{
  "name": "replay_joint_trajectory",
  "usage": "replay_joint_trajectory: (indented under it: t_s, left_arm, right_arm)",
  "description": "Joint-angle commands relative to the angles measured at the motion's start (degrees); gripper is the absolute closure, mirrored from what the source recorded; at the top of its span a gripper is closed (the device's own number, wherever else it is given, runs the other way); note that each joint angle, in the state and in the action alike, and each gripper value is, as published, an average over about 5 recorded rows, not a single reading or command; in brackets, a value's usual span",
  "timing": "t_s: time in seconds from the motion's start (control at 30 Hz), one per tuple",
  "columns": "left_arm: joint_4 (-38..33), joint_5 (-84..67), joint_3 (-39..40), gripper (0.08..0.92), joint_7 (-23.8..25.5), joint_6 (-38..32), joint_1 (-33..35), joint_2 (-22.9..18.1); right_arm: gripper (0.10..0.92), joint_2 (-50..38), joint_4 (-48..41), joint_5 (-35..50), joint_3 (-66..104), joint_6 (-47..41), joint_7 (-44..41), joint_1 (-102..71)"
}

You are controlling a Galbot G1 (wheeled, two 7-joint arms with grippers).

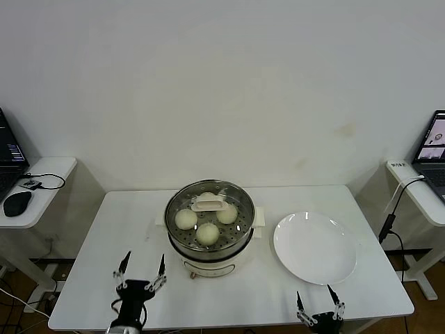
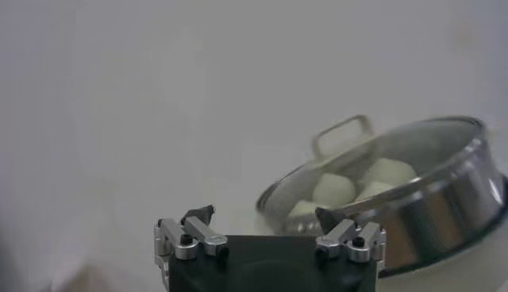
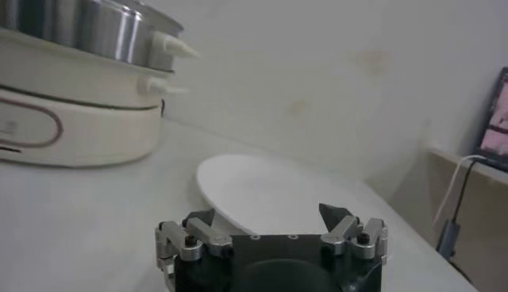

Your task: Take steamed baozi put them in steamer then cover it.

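Observation:
The steamer (image 1: 208,247), a shiny steel pot on a cream-white base, stands at the table's middle. The clear glass cover (image 1: 209,202) with its cream bar handle sits on the pot. Through it I see three baozi (image 1: 207,233); a fourth is partly hidden behind the handle. The left wrist view shows the covered steamer (image 2: 429,214) with baozi (image 2: 333,190) inside. My left gripper (image 1: 141,268) is open and empty near the table's front left. My right gripper (image 1: 317,300) is open and empty at the front edge, below the plate. Both also show in their wrist views, left (image 2: 266,216) and right (image 3: 270,214).
An empty flat white plate (image 1: 315,247) lies right of the steamer, also in the right wrist view (image 3: 270,190). Side tables with laptops stand at far left (image 1: 28,188) and far right (image 1: 424,188), with a hanging cable (image 1: 389,223) at the right.

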Motion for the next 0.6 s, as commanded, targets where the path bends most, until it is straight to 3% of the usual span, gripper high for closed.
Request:
replay_joint_trajectory:
  t_s: [0.03,0.6]
  left_arm:
    - [0.91,-13.95,-2.19,0.177,-0.15,-4.29,6.26,-3.00]
    - [1.58,-8.04,-3.43,0.177,2.38,-6.19,8.96,-3.92]
  right_arm:
    - [0.203,-2.73,4.70,4.88,-1.01,-2.62,-3.65,-2.07]
    - [0.203,-3.65,6.96,6.73,-3.49,-5.13,-5.10,-2.03]
